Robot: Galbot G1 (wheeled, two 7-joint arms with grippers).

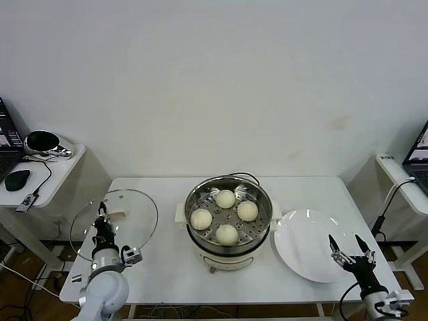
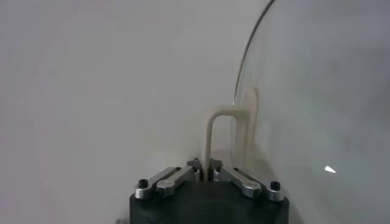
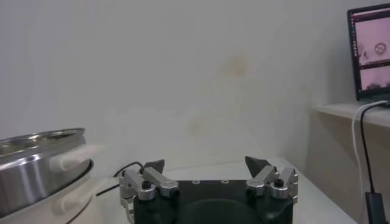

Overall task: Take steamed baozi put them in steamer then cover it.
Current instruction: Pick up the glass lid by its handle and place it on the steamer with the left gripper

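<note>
White desk (image 1: 160,267) inspected: all four steamed baozi (image 1: 227,234) sit in the steamer (image 1: 229,200). Left hand (image 1: 102,215) is clamped tight on the cover (image 1: 134,207) handle; carry it level and centre it over the rim. Right hand (image 1: 349,252) idles near right, gaping, empty.

On the white rectangular table (image 1: 167,267), four cream-white round dough buns (image 1: 226,216) sit in the round stainless-steel steamer basket (image 1: 229,214) at centre, the round clear glass lid (image 1: 117,221) at nine o'clock, the flat white plate (image 1: 311,244) at four o'clock.
</note>
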